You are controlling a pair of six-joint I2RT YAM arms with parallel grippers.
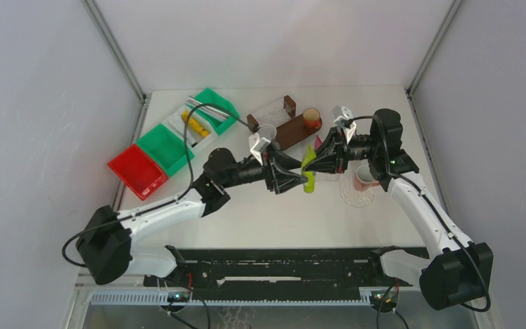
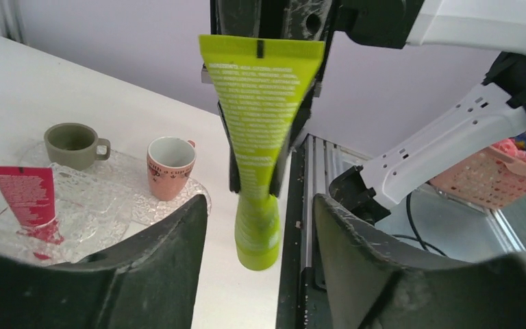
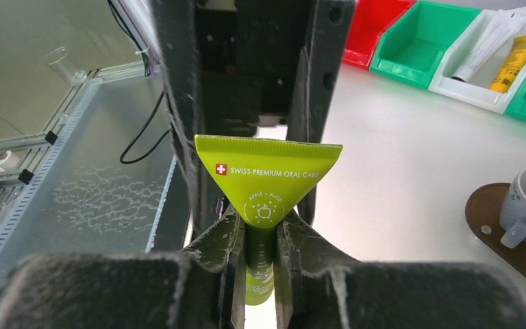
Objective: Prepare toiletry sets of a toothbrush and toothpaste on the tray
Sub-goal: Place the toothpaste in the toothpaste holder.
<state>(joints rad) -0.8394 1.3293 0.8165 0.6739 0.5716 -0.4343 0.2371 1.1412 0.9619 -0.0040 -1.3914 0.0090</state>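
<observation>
Upright green tube [image 1: 308, 166] in air over mid-table, crimp up, cap down, long axis vertical. Pinched low on body by right gripper [image 3: 260, 253], jaws narrow, clamped on it. Left gripper [image 2: 260, 209] opposite, jaws wide, straddling without touch. Glass tray [image 2: 137, 205] lies right of tube, right arm nearer; probably next, handover to left gripper.

The left end effector [image 1: 301, 179] and right end effector [image 1: 313, 164] are facing each other at the green tube [image 1: 309, 186], blocking the centre. Bare bench [image 1: 267, 223] is lying open nearside; the glass tray [image 1: 351, 199] is obstructing the right.
</observation>
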